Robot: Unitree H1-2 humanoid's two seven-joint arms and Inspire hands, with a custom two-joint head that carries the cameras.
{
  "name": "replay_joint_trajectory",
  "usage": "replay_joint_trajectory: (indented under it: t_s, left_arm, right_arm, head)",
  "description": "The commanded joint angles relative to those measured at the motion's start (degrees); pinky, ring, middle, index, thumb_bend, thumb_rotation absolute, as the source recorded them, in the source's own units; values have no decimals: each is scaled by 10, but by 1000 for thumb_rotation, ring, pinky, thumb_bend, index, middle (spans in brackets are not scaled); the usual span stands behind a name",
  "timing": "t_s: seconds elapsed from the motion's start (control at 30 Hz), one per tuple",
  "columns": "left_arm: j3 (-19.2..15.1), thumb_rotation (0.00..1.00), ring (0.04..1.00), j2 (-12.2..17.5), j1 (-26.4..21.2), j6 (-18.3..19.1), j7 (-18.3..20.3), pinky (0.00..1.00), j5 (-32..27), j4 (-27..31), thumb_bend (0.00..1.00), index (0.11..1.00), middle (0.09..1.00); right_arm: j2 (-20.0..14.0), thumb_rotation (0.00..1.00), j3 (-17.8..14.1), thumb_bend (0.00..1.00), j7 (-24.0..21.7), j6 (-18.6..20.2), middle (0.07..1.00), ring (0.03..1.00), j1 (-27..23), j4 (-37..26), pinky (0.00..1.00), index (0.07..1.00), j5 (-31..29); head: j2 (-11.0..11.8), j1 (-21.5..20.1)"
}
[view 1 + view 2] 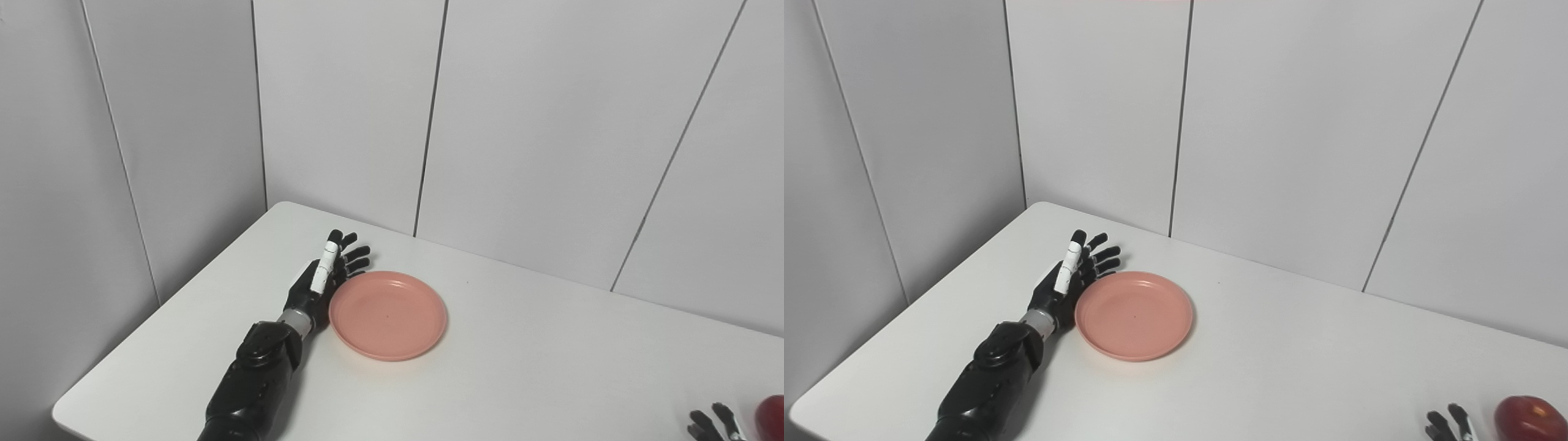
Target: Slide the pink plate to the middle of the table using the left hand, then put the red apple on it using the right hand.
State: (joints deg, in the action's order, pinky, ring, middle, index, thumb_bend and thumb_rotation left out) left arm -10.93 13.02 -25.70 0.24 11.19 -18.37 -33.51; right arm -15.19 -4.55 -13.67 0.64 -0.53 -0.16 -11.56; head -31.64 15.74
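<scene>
— Pink and round, was it, the plate (388,315)?

— Salmon pink, shallow, with a raised rim and a tiny dark speck near its centre. It lay flat on the white table (520,367), toward the left and rear, and held nothing.

— And the left hand (324,275)?

— It stood on its edge just beside the plate's left rim, fingers (357,252) stretched out and spread a little, grasping nothing. Whether the palm actually touched the rim, I could not tell.

— What about the apple?

— The red apple (1530,418) sat glossy at the table's near right corner, partly cut off by the frame, well apart from the plate.

— The right hand (1448,424)?

— Only its dark fingertips showed at the bottom edge, just left of the apple, apart from one another and not touching the apple.
</scene>
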Motion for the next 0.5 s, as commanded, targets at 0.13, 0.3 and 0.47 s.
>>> replay_joint_trajectory:
  t_s: [0.13, 0.3, 0.47]
  left_arm:
    - [20, 974, 878, -13, 8, 15, -1, 891, 18, -1, 776, 940, 871]
    - [22, 949, 853, -24, 4, 10, -4, 830, 23, -17, 805, 923, 848]
    - [24, 932, 842, -31, 1, 10, -9, 816, 30, -21, 828, 903, 829]
  right_arm:
    - [4, 1000, 7, 769, -2, -25, 920, 932, -4, 4, 1000, 1000, 13]
    - [8, 1000, 6, 782, -5, -26, 907, 928, -4, 7, 1000, 998, 8]
    - [11, 1000, 9, 800, -2, -27, 906, 926, -4, 8, 1000, 998, 15]
  head:
    - [-3, -10]
    - [-4, -15]
    - [-7, -26]
